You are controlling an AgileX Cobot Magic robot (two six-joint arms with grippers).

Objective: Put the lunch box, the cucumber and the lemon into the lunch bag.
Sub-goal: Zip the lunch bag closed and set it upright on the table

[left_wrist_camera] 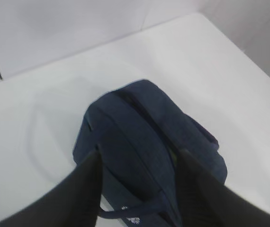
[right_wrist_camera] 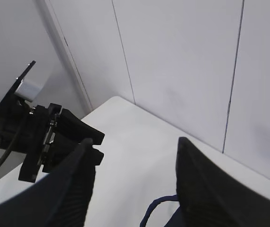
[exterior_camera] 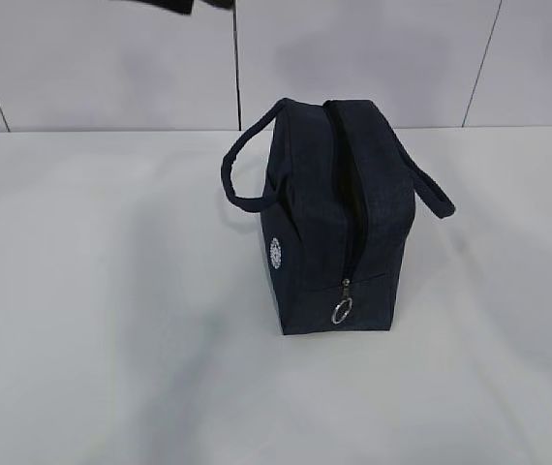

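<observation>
One lunch bag (exterior_camera: 339, 218) on the table (exterior_camera: 92, 320), and that is the only task thing showing. It stands upright a little right of the middle, narrow end toward the near edge. Dark navy fabric, boxy, with two loop handles: one handle (exterior_camera: 242, 170) arcs out to the left, the other (exterior_camera: 431, 194) droops to the right. One zipper (exterior_camera: 349, 194) runs over the top ridge and down the near end, open along the top, finishing in one metal ring pull (exterior_camera: 342, 310) hanging low on that end. One small round white logo (exterior_camera: 276, 253) sits on the left side panel; whatever it carries is too small to read.

From the left wrist view, the left gripper (left_wrist_camera: 137, 189) hangs above the bag, its two dark fingers (left_wrist_camera: 85, 189) standing apart on either side of the top ridge, nothing between them but air. Whether they touch the fabric, I cannot tell.

In the right wrist view, the right gripper (right_wrist_camera: 135, 184) is up high facing the white panelled wall (right_wrist_camera: 182, 71), fingers apart and holding nothing, a scrap of navy handle low between them. The other arm's black wrist (right_wrist_camera: 40, 137) sits at the left.
</observation>
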